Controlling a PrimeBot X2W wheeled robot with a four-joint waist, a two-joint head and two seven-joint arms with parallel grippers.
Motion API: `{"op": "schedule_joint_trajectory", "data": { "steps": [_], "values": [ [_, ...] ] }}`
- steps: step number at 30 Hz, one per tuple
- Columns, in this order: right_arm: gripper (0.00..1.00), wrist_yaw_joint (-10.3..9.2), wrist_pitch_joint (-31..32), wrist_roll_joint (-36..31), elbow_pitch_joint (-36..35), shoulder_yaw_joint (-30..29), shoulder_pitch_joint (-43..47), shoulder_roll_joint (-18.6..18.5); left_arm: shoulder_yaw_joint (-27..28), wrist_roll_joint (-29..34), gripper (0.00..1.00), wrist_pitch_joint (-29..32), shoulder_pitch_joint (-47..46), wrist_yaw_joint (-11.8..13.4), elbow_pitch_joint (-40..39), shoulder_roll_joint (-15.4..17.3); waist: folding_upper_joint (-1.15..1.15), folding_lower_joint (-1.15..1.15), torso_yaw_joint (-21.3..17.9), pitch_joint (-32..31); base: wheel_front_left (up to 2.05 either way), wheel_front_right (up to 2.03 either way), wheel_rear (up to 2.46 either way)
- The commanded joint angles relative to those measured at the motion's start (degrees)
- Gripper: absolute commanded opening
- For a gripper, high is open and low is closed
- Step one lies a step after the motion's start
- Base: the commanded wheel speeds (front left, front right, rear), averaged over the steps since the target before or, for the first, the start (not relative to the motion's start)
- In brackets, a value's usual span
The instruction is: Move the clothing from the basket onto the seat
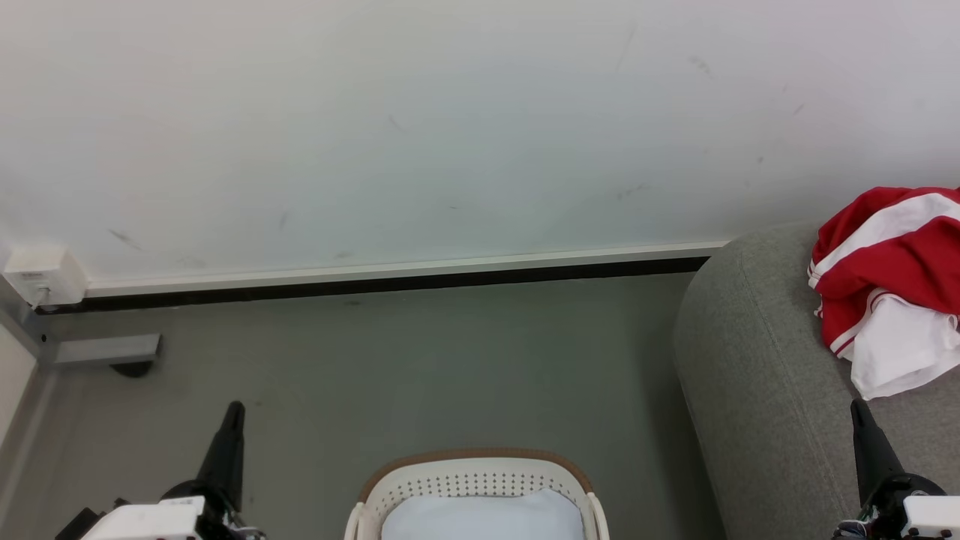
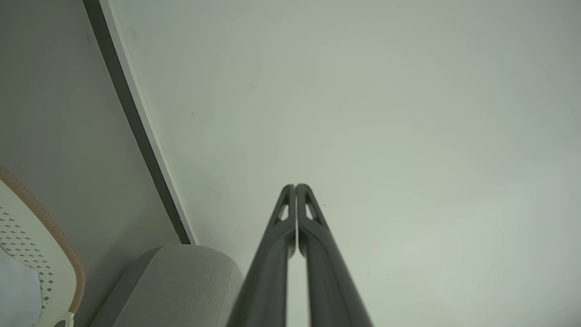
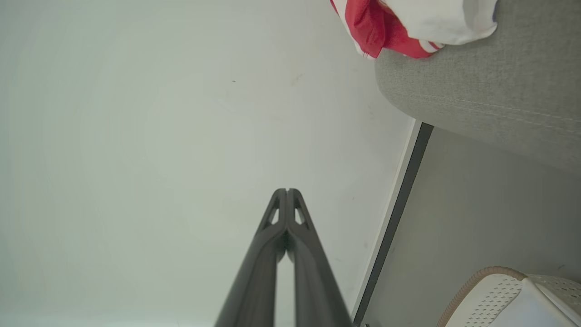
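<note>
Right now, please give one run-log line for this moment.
clothing: on seat | basket: on floor | left end effector: shut, empty | right end effector: shut, empty

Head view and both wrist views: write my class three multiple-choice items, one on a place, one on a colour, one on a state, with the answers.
1. Relative to the grey woven upholstered seat, the red-and-white striped fabric garment lies:
A on top
B underneath
C against its side

2. The rim band of the cream perforated plastic basket is:
A blue
B black
C brown

3. The left pincer and the right pincer are:
A both open
B both shut, empty
C both shut on cloth

Answers:
1 A, the garment rests on the seat's upper surface.
2 C, a brown band edges the basket.
3 B, each pair of fingers meets at the tips with nothing between.
</note>
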Motion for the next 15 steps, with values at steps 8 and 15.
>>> {"op": "schedule_joint_trajectory", "data": {
  "steps": [8,15],
  "values": [
    [0.00,-0.14,0.21,0.03,-0.33,-0.23,-0.68,-0.40,0.08,-0.77,0.00,0.23,-0.51,-0.28,-0.14,0.42,0.00,0.00,0.00,0.00,0.00,0.00,0.00],
    [0.00,-0.14,0.21,0.03,-0.33,-0.24,-0.68,-0.39,0.08,-0.77,0.00,0.23,-0.51,-0.27,-0.14,0.42,0.00,0.00,0.00,0.00,0.00,0.00,0.00]
  ]
}}
